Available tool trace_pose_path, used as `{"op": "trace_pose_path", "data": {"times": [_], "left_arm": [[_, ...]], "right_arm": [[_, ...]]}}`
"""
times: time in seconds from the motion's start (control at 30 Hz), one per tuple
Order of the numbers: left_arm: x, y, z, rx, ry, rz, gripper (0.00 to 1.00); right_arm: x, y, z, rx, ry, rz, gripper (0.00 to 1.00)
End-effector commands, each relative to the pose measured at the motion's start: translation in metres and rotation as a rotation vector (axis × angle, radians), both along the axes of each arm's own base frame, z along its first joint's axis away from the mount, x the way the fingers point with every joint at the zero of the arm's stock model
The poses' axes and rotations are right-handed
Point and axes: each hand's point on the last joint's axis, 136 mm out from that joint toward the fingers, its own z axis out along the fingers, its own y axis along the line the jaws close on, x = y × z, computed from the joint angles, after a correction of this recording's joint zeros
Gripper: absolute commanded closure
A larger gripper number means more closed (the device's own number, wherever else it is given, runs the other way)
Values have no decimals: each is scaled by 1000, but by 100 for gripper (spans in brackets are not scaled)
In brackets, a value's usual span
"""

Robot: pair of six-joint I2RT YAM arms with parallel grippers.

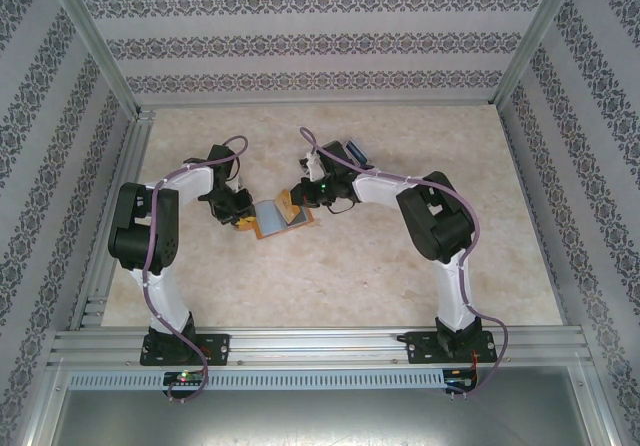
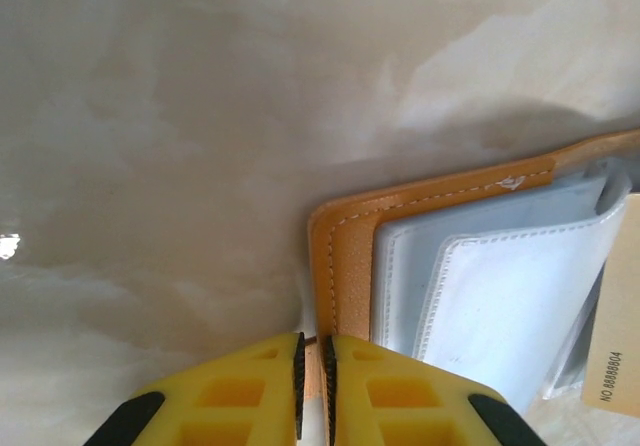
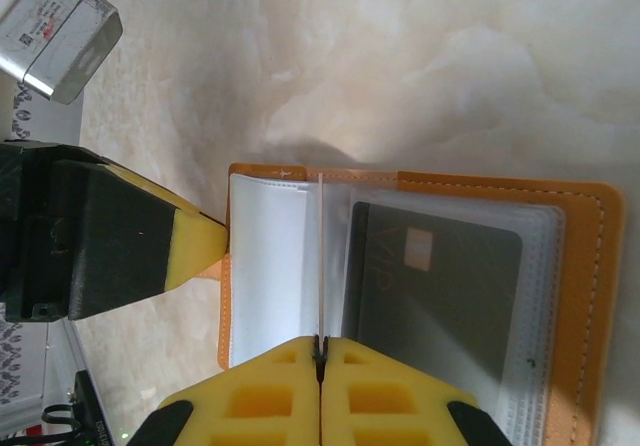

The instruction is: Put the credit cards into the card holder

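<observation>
The orange-brown card holder (image 1: 280, 218) lies open on the table between both arms, its clear plastic sleeves (image 2: 500, 296) showing. My left gripper (image 2: 312, 338) is shut on a thin orange strip at the holder's left edge (image 2: 345, 256). My right gripper (image 3: 320, 344) is shut on a thin pale credit card (image 3: 320, 256), seen edge-on and standing upright among the sleeves. That card's tan face (image 2: 615, 316) shows in the left wrist view. A dark grey credit card (image 3: 440, 296) sits inside a sleeve on the holder's right half (image 3: 580, 266). The left gripper's fingertip (image 3: 195, 244) touches the holder's left edge.
A small blue card (image 1: 357, 151) lies on the beige marble table (image 1: 400, 276) behind the right arm. Metal rails and patterned walls enclose the table on all sides. A grey metal block (image 3: 60, 36) shows at the upper left of the right wrist view.
</observation>
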Motion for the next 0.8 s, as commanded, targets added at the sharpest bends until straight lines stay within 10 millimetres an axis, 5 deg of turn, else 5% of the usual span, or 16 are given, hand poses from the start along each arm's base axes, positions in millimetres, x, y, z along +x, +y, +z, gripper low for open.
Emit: {"op": "trace_pose_path", "data": {"times": [0.0,0.77], "left_arm": [[-12,-2,-7,15,49,-15,86],[-13,-3,-9,12,47,-26,87]], "right_arm": [[-10,8,-8,27,26,34,92],[-17,15,-34,23,94,21,92]]}}
